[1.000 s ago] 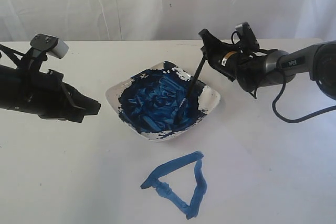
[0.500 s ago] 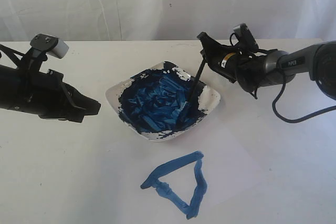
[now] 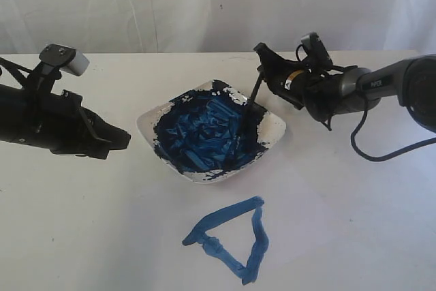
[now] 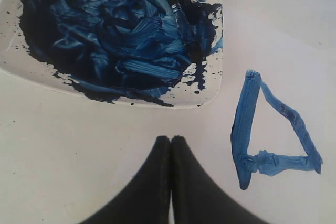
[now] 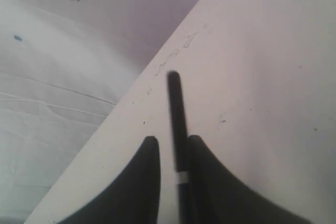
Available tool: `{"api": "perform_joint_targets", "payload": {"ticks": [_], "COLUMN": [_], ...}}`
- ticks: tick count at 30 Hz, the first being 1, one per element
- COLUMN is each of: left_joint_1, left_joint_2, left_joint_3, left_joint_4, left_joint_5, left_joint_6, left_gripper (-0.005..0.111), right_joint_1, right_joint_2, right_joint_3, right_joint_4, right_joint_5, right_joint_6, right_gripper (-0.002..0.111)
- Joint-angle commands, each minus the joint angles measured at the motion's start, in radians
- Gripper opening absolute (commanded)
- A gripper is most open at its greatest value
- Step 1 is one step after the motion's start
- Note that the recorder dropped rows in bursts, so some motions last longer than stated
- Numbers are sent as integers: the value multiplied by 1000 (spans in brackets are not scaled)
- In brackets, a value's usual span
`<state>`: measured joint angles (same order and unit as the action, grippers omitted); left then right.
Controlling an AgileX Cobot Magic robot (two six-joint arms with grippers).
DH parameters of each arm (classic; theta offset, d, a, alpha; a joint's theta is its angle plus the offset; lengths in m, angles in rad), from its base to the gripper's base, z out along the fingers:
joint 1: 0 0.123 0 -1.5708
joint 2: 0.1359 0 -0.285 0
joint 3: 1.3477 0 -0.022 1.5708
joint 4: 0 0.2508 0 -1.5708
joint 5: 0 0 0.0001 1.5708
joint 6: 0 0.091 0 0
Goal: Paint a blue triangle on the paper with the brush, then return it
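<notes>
White table; brush in paint dish

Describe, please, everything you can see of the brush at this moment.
The brush is a thin, straight black stick with a pale band, seen in the right wrist view. It leans steeply, its upper part loose between the right hand's opening fingers, its tip down in the blue paint of the white dish.

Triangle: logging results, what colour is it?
The triangle is bright blue; left wrist view shows it best.
</notes>
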<state>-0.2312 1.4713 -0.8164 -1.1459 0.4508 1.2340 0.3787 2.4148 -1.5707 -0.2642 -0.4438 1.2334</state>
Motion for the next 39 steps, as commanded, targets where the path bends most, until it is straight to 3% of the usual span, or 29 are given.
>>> {"api": "perform_joint_targets", "payload": {"ticks": [1, 14, 20, 25, 29, 39], "left_joint_1": [-1, -1, -1, -1, -1, -1], "left_joint_2": [-9, -9, -9, -9, -9, -9], "left_joint_3": [5, 5, 5, 5, 5, 5], "left_joint_4": [-20, -20, -20, -20, -20, -20], "left_joint_5": [16, 14, 14, 14, 14, 13], "left_joint_6": [0, 0, 0, 0, 0, 0], "left_gripper": [0, 0, 0, 0, 0, 0], "right_joint_1": [1, -5, -26, -68, -109, -120], "right_joint_2": [9, 4, -56, -188, -330, -838], "right_joint_3": [8, 8, 51, 140, 253, 581], "right_joint_4": [3, -7, -153, -262, -476, -659], "right_joint_5": [-12, -68, -34, 156, 159, 159], "right_joint_6": [2, 4, 4, -4, -2, 0], "right_gripper": [23, 25, 25, 25, 25, 17]}}
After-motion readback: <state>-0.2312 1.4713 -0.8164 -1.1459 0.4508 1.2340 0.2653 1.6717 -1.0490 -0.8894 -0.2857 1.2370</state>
